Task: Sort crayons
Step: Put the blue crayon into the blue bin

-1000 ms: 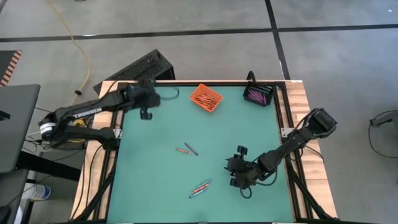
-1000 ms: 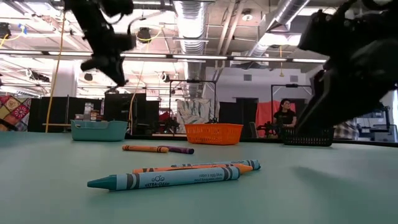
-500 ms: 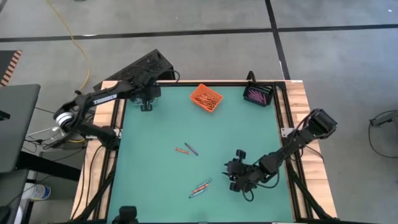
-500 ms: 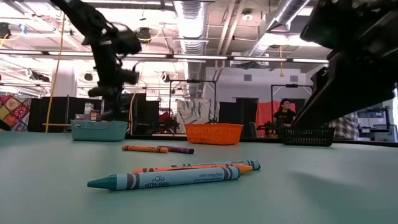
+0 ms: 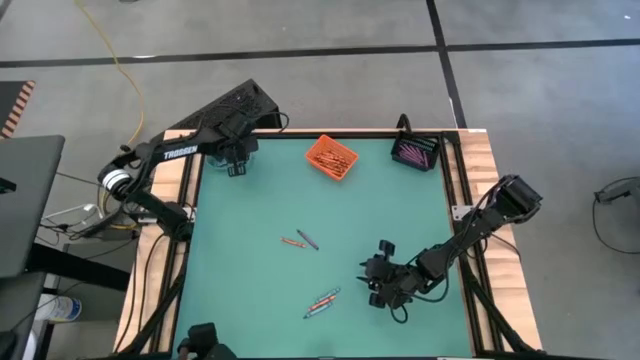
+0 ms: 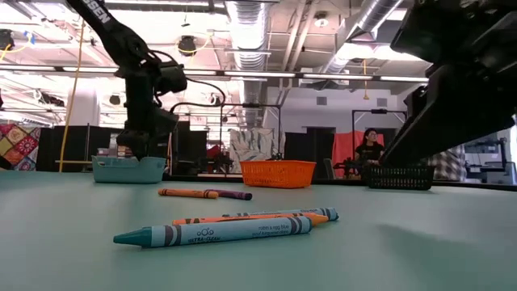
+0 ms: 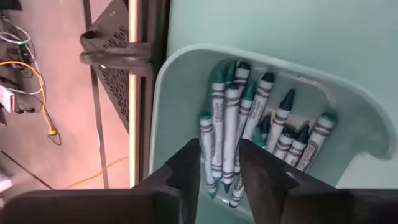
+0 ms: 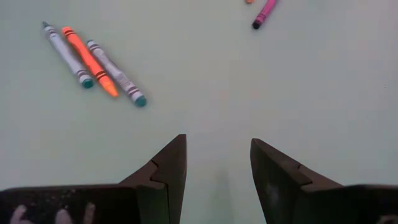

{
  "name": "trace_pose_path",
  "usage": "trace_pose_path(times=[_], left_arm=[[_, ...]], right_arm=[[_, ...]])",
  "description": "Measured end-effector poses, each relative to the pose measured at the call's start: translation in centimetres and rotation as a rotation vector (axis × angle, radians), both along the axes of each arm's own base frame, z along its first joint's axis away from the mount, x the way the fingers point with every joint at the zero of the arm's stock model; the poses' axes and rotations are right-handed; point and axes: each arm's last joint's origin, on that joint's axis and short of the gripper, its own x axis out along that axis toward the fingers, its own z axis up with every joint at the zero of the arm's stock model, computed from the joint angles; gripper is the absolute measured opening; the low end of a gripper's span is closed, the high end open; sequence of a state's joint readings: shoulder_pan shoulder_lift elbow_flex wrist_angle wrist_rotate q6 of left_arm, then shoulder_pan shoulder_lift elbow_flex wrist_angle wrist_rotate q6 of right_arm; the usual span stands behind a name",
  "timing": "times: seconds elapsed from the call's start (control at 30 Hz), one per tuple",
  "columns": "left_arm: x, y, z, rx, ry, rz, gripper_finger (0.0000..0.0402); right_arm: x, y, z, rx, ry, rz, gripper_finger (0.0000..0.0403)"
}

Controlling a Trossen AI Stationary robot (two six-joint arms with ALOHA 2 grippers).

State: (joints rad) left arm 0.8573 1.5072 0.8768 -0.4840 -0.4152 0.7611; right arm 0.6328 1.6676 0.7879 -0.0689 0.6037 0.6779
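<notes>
My left gripper point(image 7: 221, 144) is open above the teal bin point(image 7: 348, 106) at the table's far left corner, where several teal crayons point(image 7: 249, 118) lie. It also shows in the high view point(image 5: 235, 166) and the low view point(image 6: 139, 145). My right gripper point(image 8: 217, 140) is open and empty just above the table at its near right point(image 5: 385, 288). Two teal crayons and an orange one point(image 8: 90, 59) lie side by side on the table to the left of it point(image 5: 322, 301). An orange and a purple crayon point(image 5: 300, 241) lie at mid-table.
The orange bin point(image 5: 331, 156) with orange crayons stands at the far middle, and the black bin point(image 5: 415, 152) with purple crayons at the far right corner. Bare green table point(image 5: 250, 280) lies around the loose crayons. A person point(image 6: 370, 149) stands far off in the room.
My left gripper has gone toward the table's far edge and down, from high above the table to just over the teal bin.
</notes>
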Motion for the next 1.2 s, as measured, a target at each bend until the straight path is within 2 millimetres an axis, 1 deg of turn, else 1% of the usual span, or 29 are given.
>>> trace_pose_path(times=[0.1, 0.2, 0.33, 0.43, 0.57, 0.63, 0.7, 0.9, 1.03, 1.2], left_arm=[[0.0, -0.4, 0.8, 0.025, -0.029, 0.009, 0.0117], [0.2, -1.2, 2.1, 0.062, -0.087, 0.011, 0.0129], [0.6, -3.0, 4.1, 0.087, -0.214, 0.008, 0.0133], [1.0, -4.9, 5.4, 0.028, -0.356, -0.004, 0.0133], [1.7, -7.7, 6.3, -0.156, -0.533, -0.056, 0.0133], [2.3, -9.3, 6.4, -0.259, -0.58, -0.095, 0.0134], [3.1, -10.9, 6.4, -0.331, -0.591, -0.124, 0.0134], [5.2, -16.6, 6.0, -0.436, -0.598, -0.236, 0.0134], [5.8, -20.2, 5.1, -0.459, -0.62, -0.289, 0.0134], [5.7, -23.9, 3.4, -0.486, -0.661, -0.322, 0.0134]], right_arm=[[0.2, -0.3, 0.0, -0.004, -0.001, -0.008, 0.0169], [0.5, -0.7, 0.0, -0.013, 0.001, -0.016, 0.0169], [0.8, -1.3, 0.0, -0.025, 0.003, -0.026, 0.0169], [1.4, -1.8, 0.2, -0.043, -0.013, -0.018, 0.0169], [2.5, -2.6, 0.7, -0.07, -0.07, 0.003, 0.0169], [3.1, -3.1, 1.1, -0.086, -0.106, 0.012, 0.0169], [3.8, -3.6, 1.4, -0.101, -0.144, 0.013, 0.0169], [5.5, -5.9, 1.9, -0.111, -0.216, -0.016, 0.0169], [6.5, -7.6, 1.6, -0.087, -0.232, -0.048, 0.0169], [7.9, -9.3, 0.2, -0.023, -0.249, -0.039, 0.0169]])
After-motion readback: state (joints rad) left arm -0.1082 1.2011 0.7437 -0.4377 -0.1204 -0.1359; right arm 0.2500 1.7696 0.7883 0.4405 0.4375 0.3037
